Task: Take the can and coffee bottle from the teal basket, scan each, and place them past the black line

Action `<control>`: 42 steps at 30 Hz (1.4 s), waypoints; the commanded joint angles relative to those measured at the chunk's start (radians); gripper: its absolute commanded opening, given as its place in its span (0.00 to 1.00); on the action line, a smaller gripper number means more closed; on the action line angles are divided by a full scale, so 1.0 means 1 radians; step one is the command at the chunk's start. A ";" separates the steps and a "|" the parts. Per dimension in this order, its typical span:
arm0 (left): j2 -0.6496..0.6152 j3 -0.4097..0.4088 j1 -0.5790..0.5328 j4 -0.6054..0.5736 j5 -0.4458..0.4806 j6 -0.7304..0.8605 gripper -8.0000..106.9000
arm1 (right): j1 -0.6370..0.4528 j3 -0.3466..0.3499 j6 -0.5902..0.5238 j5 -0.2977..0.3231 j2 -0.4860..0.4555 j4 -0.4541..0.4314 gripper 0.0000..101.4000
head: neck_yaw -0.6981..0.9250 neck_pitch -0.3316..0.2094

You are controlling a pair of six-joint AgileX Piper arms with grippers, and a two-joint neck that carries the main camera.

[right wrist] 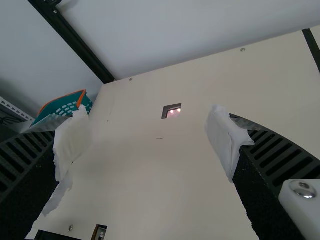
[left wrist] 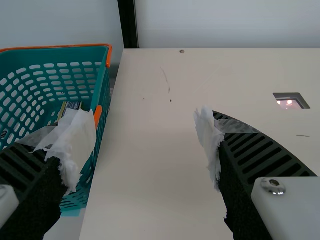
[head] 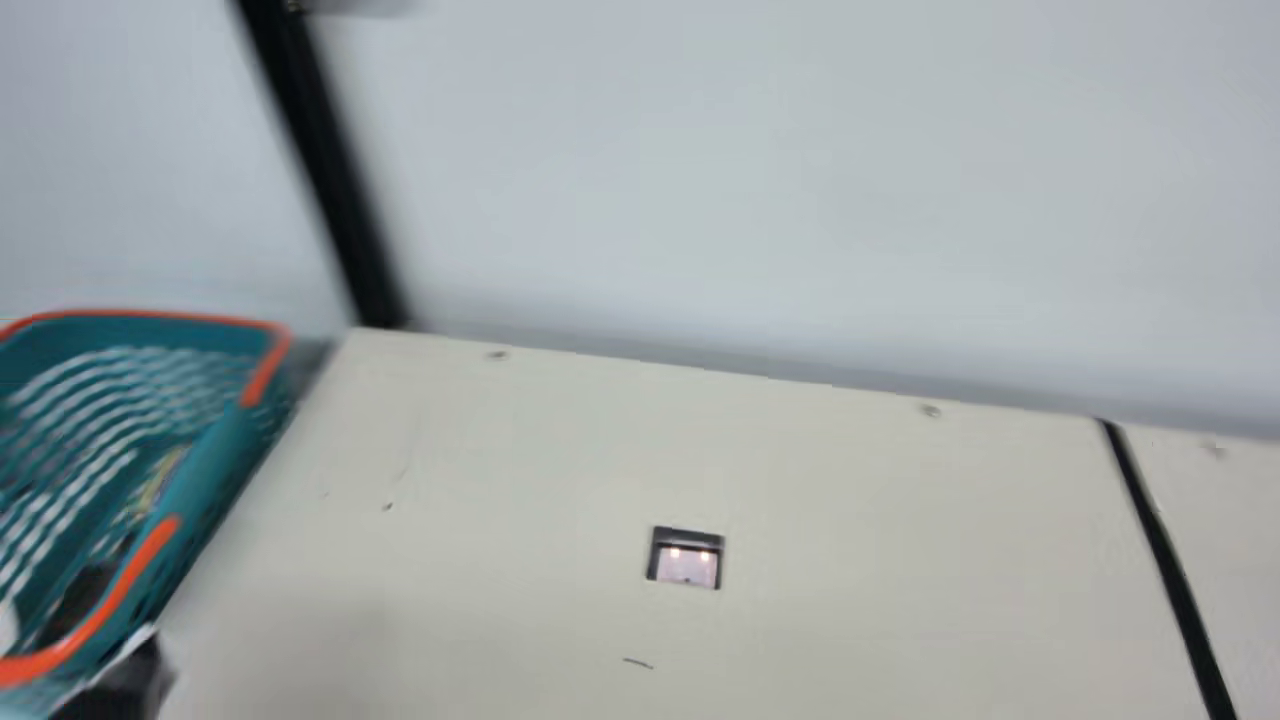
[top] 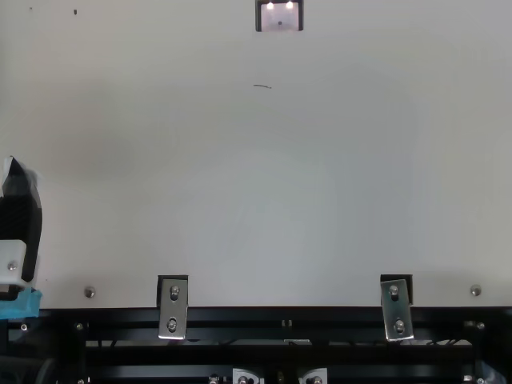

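Cream table (head: 850,480); teal basket (head: 205,460) beside it; left hand (top: 20,216) spread; right hand (right wrist: 150,112) spread

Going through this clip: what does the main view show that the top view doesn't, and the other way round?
Main view: the teal basket, the black line, the black post and the pale wall.

Top view: two metal brackets on a black frame.

Both: the scanner window, the table, its short dark mark, part of the left gripper.
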 commanded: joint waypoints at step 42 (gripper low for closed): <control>0.280 -0.125 0.158 0.053 -0.121 -0.113 0.85 | 0.000 -0.001 0.000 0.000 0.000 0.000 1.00 | 0.572 -0.027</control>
